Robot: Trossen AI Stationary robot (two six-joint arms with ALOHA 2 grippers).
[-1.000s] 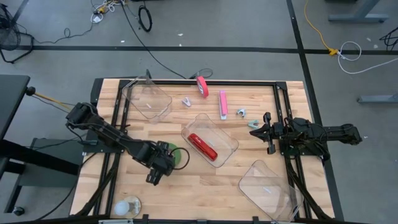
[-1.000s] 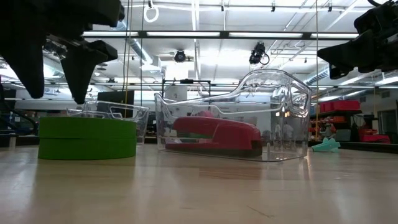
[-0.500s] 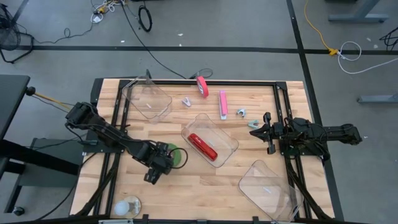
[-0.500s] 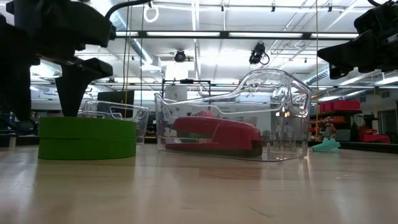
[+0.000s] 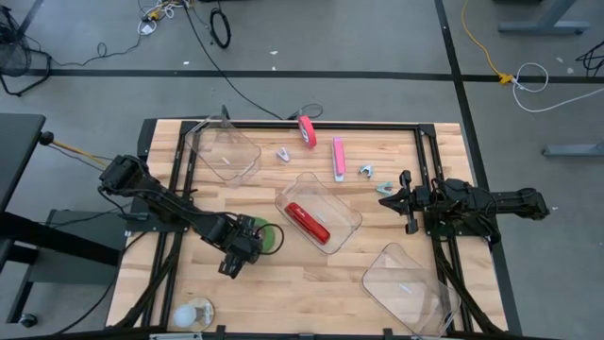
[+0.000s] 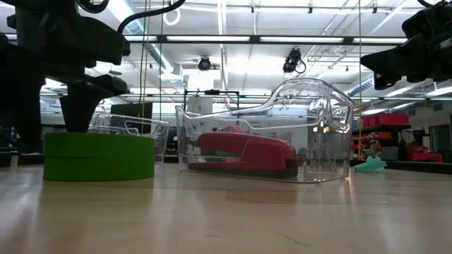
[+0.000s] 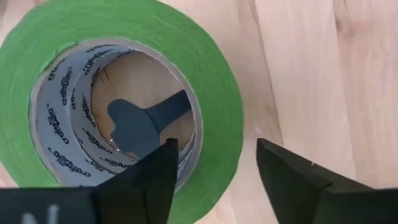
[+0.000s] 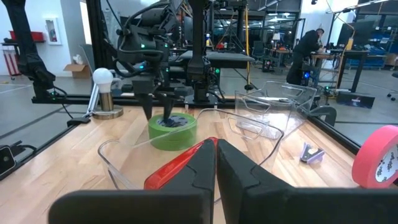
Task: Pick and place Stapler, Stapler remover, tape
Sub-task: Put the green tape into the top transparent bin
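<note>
The left gripper [image 7: 214, 171] is positioned over the green tape roll [image 7: 118, 102], which lies flat on the table [image 5: 311, 283] near the front-left area. One finger is placed inside the core and the other outside the wall; the jaws are spread and not yet clamped. The red stapler [image 5: 308, 223] is seated in the middle clear container [image 5: 344, 210]. The right gripper [image 8: 216, 163] is held closed and empty at the table's right side.
</note>
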